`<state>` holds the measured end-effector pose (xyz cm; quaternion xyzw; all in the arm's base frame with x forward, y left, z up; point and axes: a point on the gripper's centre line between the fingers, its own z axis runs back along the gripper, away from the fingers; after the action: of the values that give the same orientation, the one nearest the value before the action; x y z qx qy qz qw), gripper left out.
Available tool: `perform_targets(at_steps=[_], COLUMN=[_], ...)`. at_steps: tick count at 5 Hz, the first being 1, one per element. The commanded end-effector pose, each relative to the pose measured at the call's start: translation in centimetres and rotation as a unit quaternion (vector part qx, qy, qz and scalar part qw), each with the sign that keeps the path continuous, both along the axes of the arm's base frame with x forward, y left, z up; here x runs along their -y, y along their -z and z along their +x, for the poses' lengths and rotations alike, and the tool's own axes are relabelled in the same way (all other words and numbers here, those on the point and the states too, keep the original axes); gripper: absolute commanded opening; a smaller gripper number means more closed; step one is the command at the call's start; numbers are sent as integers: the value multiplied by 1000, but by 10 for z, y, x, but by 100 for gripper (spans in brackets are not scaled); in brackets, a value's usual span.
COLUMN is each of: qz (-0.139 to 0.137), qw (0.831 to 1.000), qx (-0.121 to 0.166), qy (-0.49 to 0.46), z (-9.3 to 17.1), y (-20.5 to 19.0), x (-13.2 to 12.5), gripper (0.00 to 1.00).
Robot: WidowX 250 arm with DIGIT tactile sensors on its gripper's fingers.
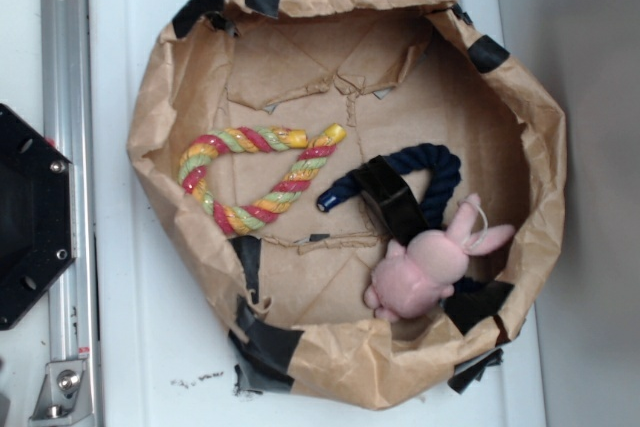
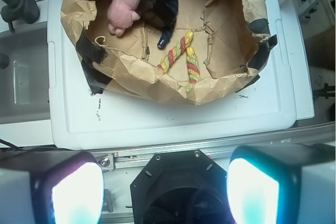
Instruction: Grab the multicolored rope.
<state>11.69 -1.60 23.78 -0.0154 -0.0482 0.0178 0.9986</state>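
Observation:
The multicolored rope (image 1: 250,179), twisted red, yellow and light green with yellow ends, lies bent in a loop on the left side of the brown paper basin (image 1: 160,117). In the wrist view the multicolored rope (image 2: 181,56) shows partly behind the basin's near wall. My gripper (image 2: 165,192) is open, its two glowing fingers wide apart with nothing between them. It hovers above the black robot base, well short of the basin. The exterior view does not show the gripper.
A dark navy rope (image 1: 400,182) with a black band lies right of the multicolored one. A pink plush bunny (image 1: 435,259) sits at the basin's lower right. The basin stands on a white lid (image 1: 130,347). The black base (image 1: 30,217) and a metal rail (image 1: 65,147) are at left.

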Motion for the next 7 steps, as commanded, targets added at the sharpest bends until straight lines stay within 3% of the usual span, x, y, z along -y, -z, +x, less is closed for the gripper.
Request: perform_targets(at_steps=[1,2,3,4,5,6,7], qz=[0,-47,-66,-48,-26,-14,-40], qw=[1000,991,966,949,955,974,984], qx=[0,15,-7,-39,-76,-100,-119], qy=[0,-124,-249,-308,-286,-200,-128], z=[0,50,96,142,145,129,105], y=[0,39,66,108,158,208,232], x=[0,-4,-8,-16,-6,6,12], gripper=[100,100,100,100,100,100,100])
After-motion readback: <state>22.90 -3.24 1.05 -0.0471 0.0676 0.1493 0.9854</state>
